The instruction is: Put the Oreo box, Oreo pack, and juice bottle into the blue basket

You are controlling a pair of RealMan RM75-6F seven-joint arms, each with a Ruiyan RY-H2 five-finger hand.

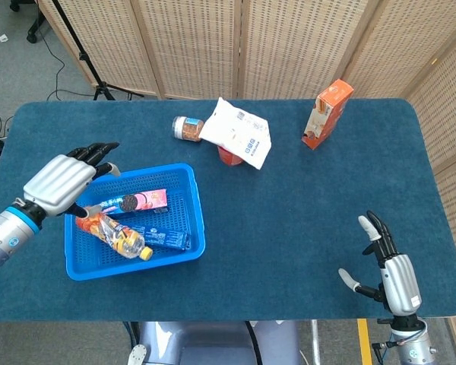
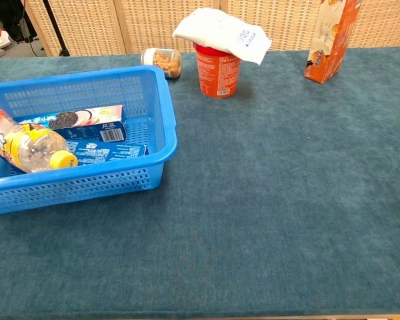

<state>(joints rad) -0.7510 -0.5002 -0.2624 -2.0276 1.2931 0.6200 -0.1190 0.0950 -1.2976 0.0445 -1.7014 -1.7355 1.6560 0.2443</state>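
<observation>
The blue basket (image 1: 198, 220) (image 2: 168, 127) stands at the table's front left. Inside it lie the pink Oreo pack (image 1: 140, 201) (image 2: 87, 119) and the blue Oreo box (image 1: 166, 239) (image 2: 110, 151). The juice bottle (image 1: 114, 236) (image 2: 28, 144) lies on its side across the box, its yellow cap pointing to the front right. My left hand (image 1: 59, 184) hovers over the basket's left edge with its fingers stretched out, well above the bottle's base and holding nothing. My right hand (image 1: 391, 275) is open near the table's front right edge.
A small jar (image 1: 188, 128) (image 2: 163, 60) lies behind the basket. A red cup (image 1: 226, 157) (image 2: 218, 70) stands at the back middle, with a white bag (image 1: 239, 133) (image 2: 223, 30) on top of it. An orange carton (image 1: 327, 112) (image 2: 333, 40) stands at the back right.
</observation>
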